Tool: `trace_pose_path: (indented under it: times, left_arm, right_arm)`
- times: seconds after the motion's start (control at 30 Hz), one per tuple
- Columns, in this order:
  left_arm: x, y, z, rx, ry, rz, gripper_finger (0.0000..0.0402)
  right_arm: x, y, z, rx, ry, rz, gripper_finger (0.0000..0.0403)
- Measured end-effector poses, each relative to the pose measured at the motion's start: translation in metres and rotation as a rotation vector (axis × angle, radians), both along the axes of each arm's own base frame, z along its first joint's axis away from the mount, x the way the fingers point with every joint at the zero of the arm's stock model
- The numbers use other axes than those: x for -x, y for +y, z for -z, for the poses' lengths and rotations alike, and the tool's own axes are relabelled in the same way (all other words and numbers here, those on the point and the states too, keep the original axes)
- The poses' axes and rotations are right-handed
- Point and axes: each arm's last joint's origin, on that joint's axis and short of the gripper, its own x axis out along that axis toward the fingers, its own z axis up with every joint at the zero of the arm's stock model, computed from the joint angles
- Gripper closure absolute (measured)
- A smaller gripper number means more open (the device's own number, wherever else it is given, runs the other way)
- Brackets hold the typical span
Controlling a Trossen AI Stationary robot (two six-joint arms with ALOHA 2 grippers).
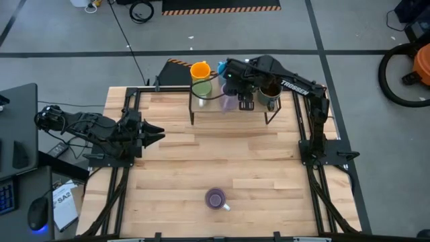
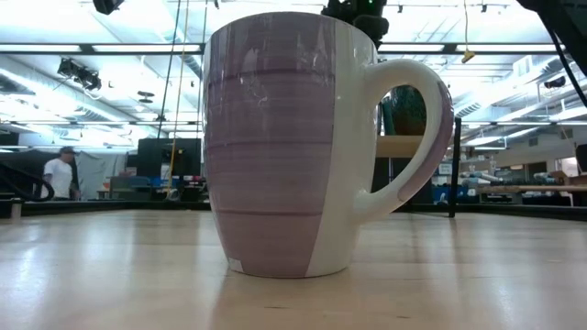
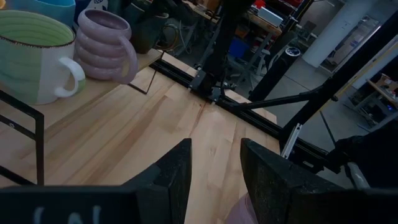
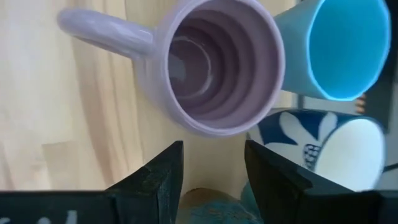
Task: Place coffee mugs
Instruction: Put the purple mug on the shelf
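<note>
Several coffee mugs stand upright on a raised wooden shelf point(image 1: 282, 107) at the table's far middle: orange point(image 1: 199, 70), green point(image 1: 201, 88), blue point(image 1: 222, 67), ribbed lilac point(image 1: 230, 101) and a dark one point(image 1: 270, 91). My right gripper point(image 1: 246, 101) hangs open above the shelf, pointing steeply down. In its wrist view the ribbed lilac mug point(image 4: 217, 68), the blue mug point(image 4: 339, 46) and a white mug with a blue pattern point(image 4: 329, 149) lie just beyond the gripper point(image 4: 214, 168). A purple-and-white mug point(image 1: 216, 199) stands alone near the front edge. My left gripper point(image 1: 158, 134) waits open at the table's left.
The shelf rests on thin black legs point(image 3: 38, 140). Black frame rails point(image 1: 306, 144) run along both sides of the table. Bare wood lies between the shelf and the lone mug point(image 2: 284, 147). A person point(image 2: 60, 174) stands far off in the room.
</note>
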Motion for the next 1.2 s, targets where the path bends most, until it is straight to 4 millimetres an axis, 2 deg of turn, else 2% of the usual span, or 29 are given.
trace_pose_path:
  times: [0.17,0.4,0.67,0.9,1.2]
  left_arm:
    - [0.0,0.0,0.0,-0.001,0.001,0.0,0.0259]
    - [0.0,0.0,0.0,-0.011,0.004,0.003,0.0259]
    - [0.0,0.0,0.0,-0.011,0.003,0.002,0.0259]
    - [0.0,0.0,0.0,-0.006,0.002,0.001,0.0259]
    - [0.0,0.0,0.0,-0.005,0.002,0.001,0.0259]
  right_arm:
    - [0.002,-0.007,0.002,-0.068,-0.027,0.022,0.0227]
    - [0.0,-0.014,0.021,-0.124,-0.002,0.074,0.0227]
    - [-0.007,-0.017,0.033,-0.155,-0.051,0.136,0.0227]
    - [-0.012,-0.02,0.032,-0.127,-0.108,0.141,0.0227]
    - [-0.012,-0.023,0.031,-0.057,-0.097,0.153,0.0227]
